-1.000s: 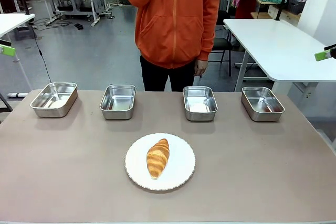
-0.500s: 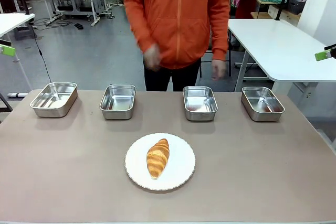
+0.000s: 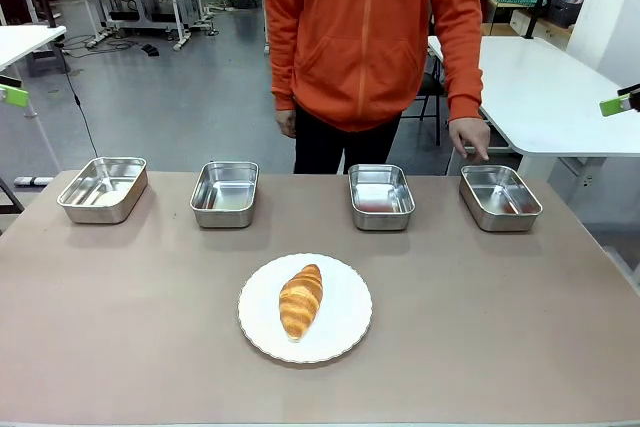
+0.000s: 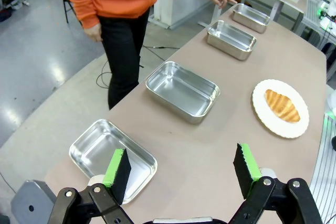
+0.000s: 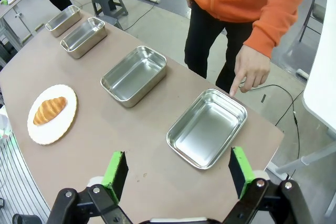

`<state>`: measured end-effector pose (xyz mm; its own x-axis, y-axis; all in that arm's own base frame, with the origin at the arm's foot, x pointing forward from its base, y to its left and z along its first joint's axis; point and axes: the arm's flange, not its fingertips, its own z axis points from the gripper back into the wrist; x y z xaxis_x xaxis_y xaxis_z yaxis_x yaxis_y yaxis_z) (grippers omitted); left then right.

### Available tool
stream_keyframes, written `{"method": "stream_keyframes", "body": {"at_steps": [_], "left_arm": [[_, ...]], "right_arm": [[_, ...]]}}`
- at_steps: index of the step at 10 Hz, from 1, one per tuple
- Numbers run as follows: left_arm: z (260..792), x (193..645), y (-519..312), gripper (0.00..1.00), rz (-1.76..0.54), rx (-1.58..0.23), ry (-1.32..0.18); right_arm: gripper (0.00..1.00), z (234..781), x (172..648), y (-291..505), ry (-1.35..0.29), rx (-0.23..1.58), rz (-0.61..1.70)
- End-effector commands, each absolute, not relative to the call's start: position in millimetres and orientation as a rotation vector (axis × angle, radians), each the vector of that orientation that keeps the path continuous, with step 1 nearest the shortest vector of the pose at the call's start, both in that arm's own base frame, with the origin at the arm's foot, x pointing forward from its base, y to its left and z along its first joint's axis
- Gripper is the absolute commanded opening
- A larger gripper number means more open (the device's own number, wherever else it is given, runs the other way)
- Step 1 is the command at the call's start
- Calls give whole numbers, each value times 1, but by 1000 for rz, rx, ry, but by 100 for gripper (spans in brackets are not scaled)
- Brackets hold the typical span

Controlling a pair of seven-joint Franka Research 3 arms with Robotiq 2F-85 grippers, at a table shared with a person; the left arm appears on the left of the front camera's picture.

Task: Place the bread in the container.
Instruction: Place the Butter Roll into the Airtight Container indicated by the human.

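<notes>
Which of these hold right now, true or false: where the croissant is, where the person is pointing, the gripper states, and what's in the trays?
1. The croissant lies on the round white plate. True.
2. The person's hand points at the white plate. False: it points at the rightmost steel tray.
3. The left gripper and right gripper are both open and empty. True.
4. The leftmost steel tray holds a roll. False: it is empty.

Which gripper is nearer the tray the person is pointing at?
Right. The right gripper hangs open just short of that tray; the left gripper hangs by the tray at the row's opposite end.
</notes>
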<state>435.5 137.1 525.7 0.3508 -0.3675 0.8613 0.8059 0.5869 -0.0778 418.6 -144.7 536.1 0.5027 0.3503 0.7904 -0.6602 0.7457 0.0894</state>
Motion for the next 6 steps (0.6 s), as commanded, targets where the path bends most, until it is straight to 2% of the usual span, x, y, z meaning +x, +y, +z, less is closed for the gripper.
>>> {"method": "stream_keyframes", "body": {"at_steps": [1, 6], "left_arm": [[528, 435, 136, 100, -827, -552, -938], [528, 435, 136, 100, -827, -552, -938]], "right_arm": [[100, 535, 422, -145, -877, 420, 650], [100, 535, 422, -145, -877, 420, 650]]}}
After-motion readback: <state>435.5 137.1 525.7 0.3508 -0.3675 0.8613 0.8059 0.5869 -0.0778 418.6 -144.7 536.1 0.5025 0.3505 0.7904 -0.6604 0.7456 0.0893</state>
